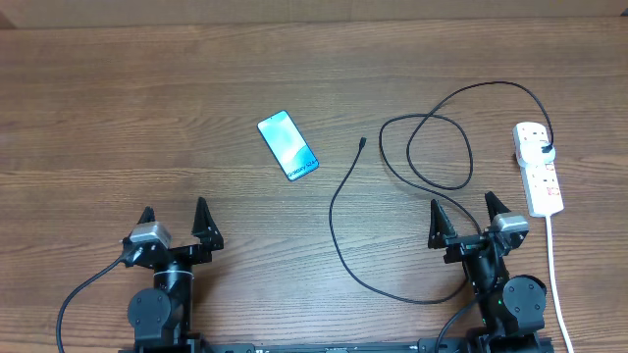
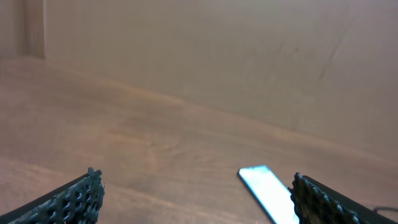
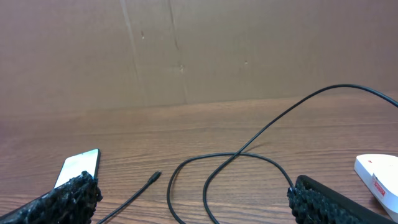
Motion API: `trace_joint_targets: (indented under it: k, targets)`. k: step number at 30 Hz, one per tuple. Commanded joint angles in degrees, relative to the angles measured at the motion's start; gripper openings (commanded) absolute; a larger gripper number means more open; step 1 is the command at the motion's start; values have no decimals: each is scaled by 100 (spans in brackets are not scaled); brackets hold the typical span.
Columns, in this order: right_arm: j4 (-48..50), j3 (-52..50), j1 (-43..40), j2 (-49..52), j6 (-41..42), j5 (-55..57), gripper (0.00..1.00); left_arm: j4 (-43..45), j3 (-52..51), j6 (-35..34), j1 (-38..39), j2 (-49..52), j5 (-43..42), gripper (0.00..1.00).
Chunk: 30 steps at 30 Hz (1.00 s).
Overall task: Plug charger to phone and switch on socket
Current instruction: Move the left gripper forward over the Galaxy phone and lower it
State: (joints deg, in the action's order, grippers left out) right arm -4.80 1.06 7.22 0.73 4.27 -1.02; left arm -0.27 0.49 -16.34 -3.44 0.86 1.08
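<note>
My left fingers (image 1: pixel 202 218) and right fingers (image 1: pixel 435 218) gaped empty; the looped thin black charger cable (image 1: pixel 332 208) could snag if I pulled.

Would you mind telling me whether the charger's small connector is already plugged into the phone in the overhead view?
No, the charger's connector lies free to the right of the phone, clearly apart from it.

A brown wooden bench (image 1: pixel 147 118) is seen. Near its middle a phone (image 1: pixel 288 146) with a lit blue screen is laid flat, at a slant. To its right a thin black cable (image 1: pixel 339 230) is spread in loose loops, its connector (image 1: pixel 363 143) kept apart from the phone. At the far right a white power strip (image 1: pixel 541 172) is laid, its far end reached by the cable.
</note>
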Motion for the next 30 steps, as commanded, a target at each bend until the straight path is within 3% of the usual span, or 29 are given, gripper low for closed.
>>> trace_joint_targets:
  k: [1,6,14,24,30]
  targets:
    - [7,-61,22,-57,17,81,100,181,-22,48,-44,-50,-557,100]
    - [7,-61,22,-57,17,81,100,-103,4,-507,-28,-48,-1652,100]
    - [7,-61,22,-57,17,79,100,-595,765,-415,-24,470,-1720,100]
    - [7,-61,22,-57,17,81,100,-1410,2826,-157,48,3112,-1720,100]
    - [7,-61,22,-57,17,79,100,-2074,4131,-33,678,4734,-1191,100]
